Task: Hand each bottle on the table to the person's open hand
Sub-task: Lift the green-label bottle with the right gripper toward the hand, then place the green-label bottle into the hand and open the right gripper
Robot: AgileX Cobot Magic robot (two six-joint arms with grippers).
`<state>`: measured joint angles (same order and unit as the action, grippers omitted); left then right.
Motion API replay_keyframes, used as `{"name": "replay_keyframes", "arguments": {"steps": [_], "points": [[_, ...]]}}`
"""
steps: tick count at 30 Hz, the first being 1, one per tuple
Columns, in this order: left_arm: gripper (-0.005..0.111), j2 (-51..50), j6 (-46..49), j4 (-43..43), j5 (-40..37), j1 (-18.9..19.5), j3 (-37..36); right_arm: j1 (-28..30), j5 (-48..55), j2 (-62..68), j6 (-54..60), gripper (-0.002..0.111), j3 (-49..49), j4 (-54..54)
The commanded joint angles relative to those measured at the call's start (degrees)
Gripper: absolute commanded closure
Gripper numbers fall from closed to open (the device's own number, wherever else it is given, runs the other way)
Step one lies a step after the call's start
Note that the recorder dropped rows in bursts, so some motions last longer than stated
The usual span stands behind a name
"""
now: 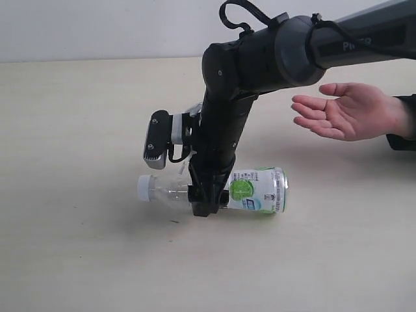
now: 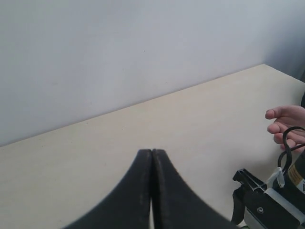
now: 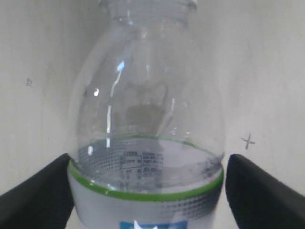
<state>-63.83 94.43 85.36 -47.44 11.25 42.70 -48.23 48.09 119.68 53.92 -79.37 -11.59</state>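
The right fingers (image 3: pixel 38 195) stand spread wide, one on each side of the lime-label bottle (image 1: pixel 250 190) where its clear shoulder meets the label, and a thin gap shows at one side. The bottle lies on its side on the bench (image 1: pixel 78 130), with its white cap (image 1: pixel 143 187) pointing left in the exterior view. The left fingers (image 2: pixel 143 191) are pressed together, empty. The person's open hand (image 1: pixel 344 110) hovers palm up, well apart from the bottle

The bottle (image 1: pixel 260 190) lies on the table (image 1: pixel 78 130), hand (image 1: pixel 348 110) behind to its right
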Motion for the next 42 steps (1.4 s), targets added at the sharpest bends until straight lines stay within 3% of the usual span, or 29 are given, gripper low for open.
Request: {"name": "replay_keyframes", "arguments": {"steps": [1,2,4,10,15,21,31,42], "points": [[0.107,0.5,-0.2,0.3,0.0,0.1,-0.2,-0.1,0.3,0.0,-1.2,0.063,-0.4,0.2],[0.107,0.5,-0.2,0.3,0.0,0.1,-0.2,-0.1,0.6,0.0,-2.3,0.087,-0.4,0.2],[0.107,0.5,-0.2,0.3,0.0,0.1,-0.2,-0.1,1.9,-0.9,-3.3,0.108,-0.5,0.1],[0.107,0.5,-0.2,0.3,0.0,0.1,-0.2,-0.1,2.0,-8.4,-17.3,0.108,-0.5,1.5],[0.107,0.5,-0.2,0.3,0.0,0.1,-0.2,1.6,7.6,-17.8,-41.5,0.108,-0.5,17.7],[0.107,0.5,-0.2,0.3,0.0,0.1,-0.2,15.0,8.8,-26.0,-56.6,0.108,-0.5,19.8],[0.107,0.5,-0.2,0.3,0.0,0.1,-0.2,23.1,7.7,-23.6,-64.3,0.108,-0.4,19.8],[0.107,0.5,-0.2,0.3,0.0,0.1,-0.2,24.0,1.5,-17.0,-65.9,0.108,-0.4,22.1]]}}
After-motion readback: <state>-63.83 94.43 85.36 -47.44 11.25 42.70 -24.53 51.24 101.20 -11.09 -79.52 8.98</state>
